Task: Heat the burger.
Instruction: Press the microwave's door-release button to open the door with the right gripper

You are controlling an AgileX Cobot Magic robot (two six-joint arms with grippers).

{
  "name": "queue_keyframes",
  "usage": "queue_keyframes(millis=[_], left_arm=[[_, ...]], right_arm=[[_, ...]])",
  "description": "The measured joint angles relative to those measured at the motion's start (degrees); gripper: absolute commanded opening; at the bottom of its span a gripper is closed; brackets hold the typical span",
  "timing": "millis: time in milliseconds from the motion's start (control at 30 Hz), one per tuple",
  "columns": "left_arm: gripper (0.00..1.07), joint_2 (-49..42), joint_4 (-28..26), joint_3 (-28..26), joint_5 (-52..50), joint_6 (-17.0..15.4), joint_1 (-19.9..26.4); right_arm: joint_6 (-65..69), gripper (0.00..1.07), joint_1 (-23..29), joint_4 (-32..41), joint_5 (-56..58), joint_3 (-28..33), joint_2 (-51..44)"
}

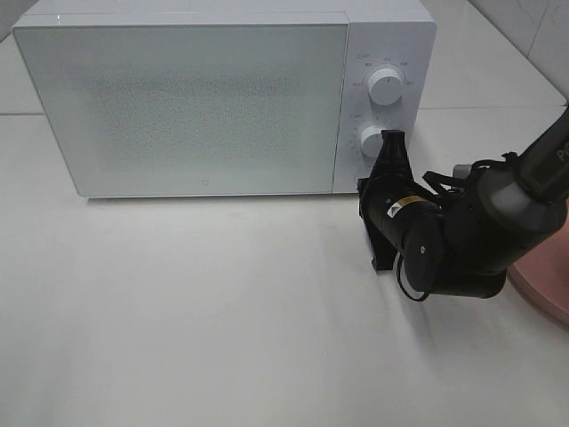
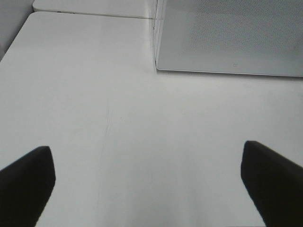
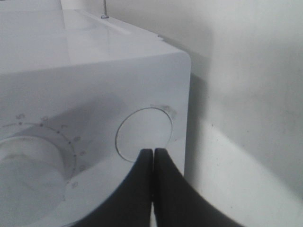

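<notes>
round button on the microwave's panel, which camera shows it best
The right wrist view: the round button shows close and nearly whole, with the tips of the shut right gripper at its rim. In the exterior high view that gripper hides it. The left wrist view shows only the door of the microwave.

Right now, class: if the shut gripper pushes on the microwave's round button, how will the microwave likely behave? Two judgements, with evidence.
The microwave is a broad, flat-based box on the table, so it probably won't tip. The right gripper is at the round button low down, so on that smooth top it might at most slide back slightly; the casing looks rigid.
</notes>
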Motion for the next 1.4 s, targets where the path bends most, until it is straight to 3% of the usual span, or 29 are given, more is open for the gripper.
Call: queue_keyframes(millis=[1400], left_arm=[[1.00, 0.00, 0.00, 0.00, 0.00, 0.00, 0.00]], right_arm=[[-0.17, 0.00, -1.60, -0.29, 0.57, -2.64, 1.43]])
